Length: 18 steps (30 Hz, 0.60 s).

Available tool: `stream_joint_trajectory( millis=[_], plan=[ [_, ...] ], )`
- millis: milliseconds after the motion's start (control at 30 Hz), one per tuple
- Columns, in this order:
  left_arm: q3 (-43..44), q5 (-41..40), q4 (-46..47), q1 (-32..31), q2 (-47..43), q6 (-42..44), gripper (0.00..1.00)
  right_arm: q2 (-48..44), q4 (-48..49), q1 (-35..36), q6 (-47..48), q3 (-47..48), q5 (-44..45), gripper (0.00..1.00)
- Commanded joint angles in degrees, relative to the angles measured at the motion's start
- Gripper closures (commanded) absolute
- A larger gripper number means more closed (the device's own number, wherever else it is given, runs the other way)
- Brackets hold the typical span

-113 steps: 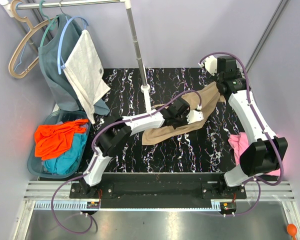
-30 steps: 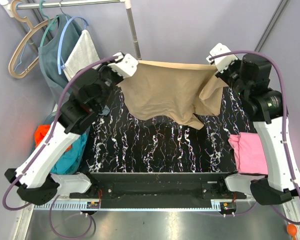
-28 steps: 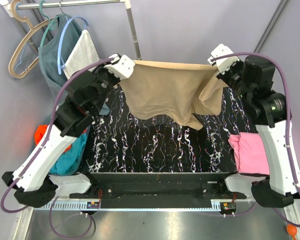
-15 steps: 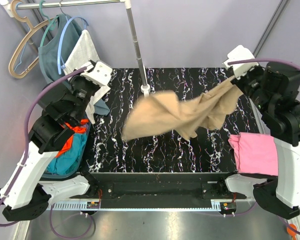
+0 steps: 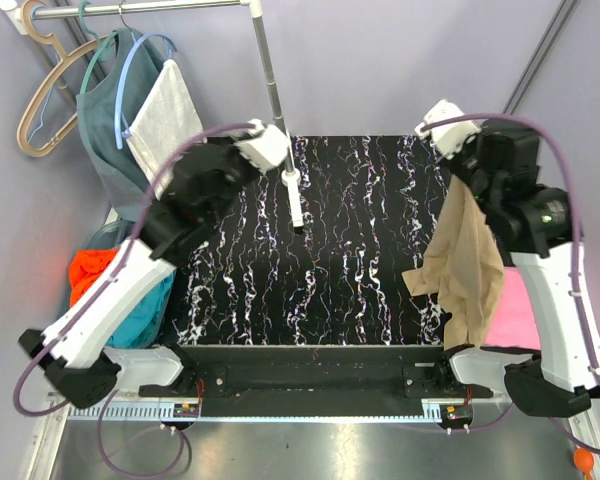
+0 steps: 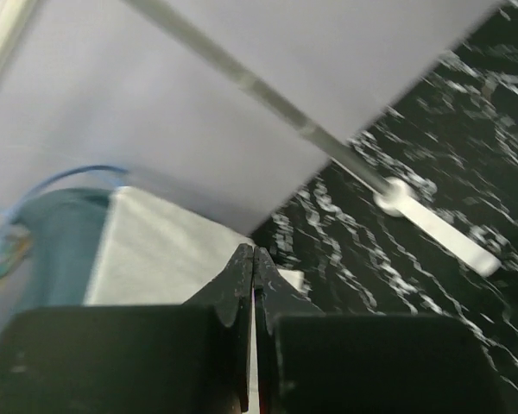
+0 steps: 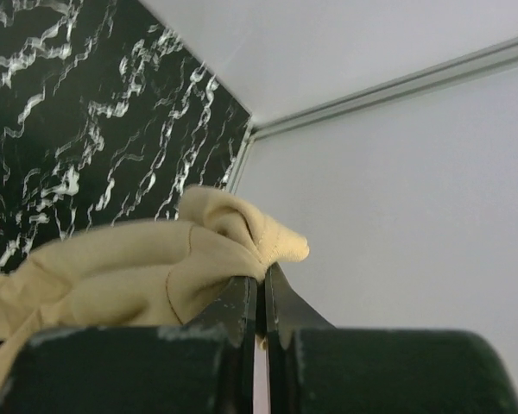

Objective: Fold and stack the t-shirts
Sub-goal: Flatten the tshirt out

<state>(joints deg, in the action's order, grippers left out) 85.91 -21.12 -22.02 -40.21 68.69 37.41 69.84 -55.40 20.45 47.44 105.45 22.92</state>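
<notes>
Overhead view with wrist details. The right gripper (image 7: 260, 280) pinches a bunched edge of the tan t-shirt (image 5: 466, 268), which hangs limp at the 3 o'clock side of the table (image 5: 350, 250) and partly covers the pink t-shirt (image 5: 517, 305) lying at 4 o'clock. The left gripper (image 6: 254, 259), fingers pressed together on nothing, is raised near 11 o'clock. The orange t-shirt (image 5: 105, 275) and teal t-shirt (image 5: 145, 305) lie in a basket (image 5: 65, 325) at 8 o'clock.
</notes>
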Motion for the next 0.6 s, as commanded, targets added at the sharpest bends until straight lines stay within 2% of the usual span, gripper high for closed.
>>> stream_joint_trajectory(
  millis=[0, 100, 200, 400, 500, 567],
  plan=[
    [-5.12, 8.01, 0.4, -3.03, 6.45, -3.92, 1.0, -2.96, 6.17, -0.23, 6.52, -7.43, 3.89, 1.0],
    [-8.02, 8.47, 2.06, -5.23, 9.79, -4.53, 1.0, -3.49, 8.37, -0.23, 6.79, -12.63, 3.89, 1.0],
    [-11.8, 9.08, 6.36, -5.41, 10.59, -5.85, 1.0, -0.95, 8.55, -0.23, 5.91, -12.64, 3.1, 1.0],
    [-14.36, 9.35, 8.57, -5.67, 13.93, -6.21, 1.0, 10.03, 12.15, -0.41, 3.63, 1.49, 5.55, 1.0],
    [-15.15, 8.65, 9.45, -6.11, 14.72, -5.68, 1.0, 16.98, 12.42, -0.41, 3.45, 16.22, 7.14, 1.0],
    [-15.68, 8.56, 10.68, -6.2, 14.63, -5.59, 1.0, 21.37, 11.98, -0.41, 4.76, 21.35, 8.37, 1.0]
  ],
)
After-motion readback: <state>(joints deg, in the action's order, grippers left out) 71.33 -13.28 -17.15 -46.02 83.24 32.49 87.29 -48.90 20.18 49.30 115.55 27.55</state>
